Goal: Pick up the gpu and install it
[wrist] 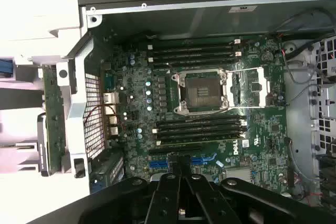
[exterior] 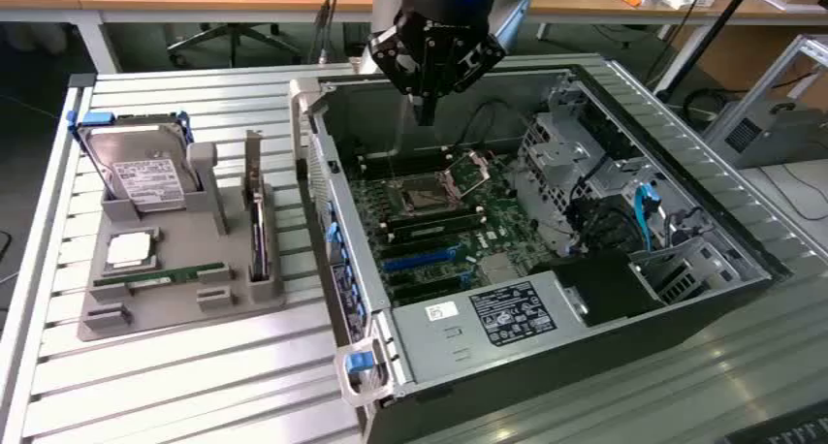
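The claw (exterior: 425, 110) hangs over the far part of the open computer case (exterior: 314, 163), above the motherboard (exterior: 440, 240). Its fingers are pressed together and hold nothing. The gpu (exterior: 256, 211) has not been picked up. It stands on edge in a slot of the grey holder (exterior: 169, 308) on the table (exterior: 169, 386), on the exterior view's left and just beside the case wall. The hard drive (exterior: 143, 177) and the RAM stick (exterior: 162, 274) sit in the same holder, further to the exterior view's left.

The step in hand looks like the reach for the card. To do it well, the fingers would have to part before they come down on it. They should then straddle the thin upper edge squarely, clear of the holder's posts at either end. Because the card sits in a narrow slot, a straight vertical lift seems safer than a tilted one, which could jam it or drag the holder along.

The exterior view shows how well apart the claw and the gpu are, and that the card stands upright. The wrist view shows the closed fingertips (wrist: 181, 174) meeting directly over the board (wrist: 262, 140). It also shows the open CPU socket (wrist: 202, 92) and the blue expansion slots (wrist: 202, 160) close to the fingertips, both also visible from outside. A green strip beyond the case wall (wrist: 52, 119) is probably the gpu seen edge-on, though that region is too washed out to be sure.
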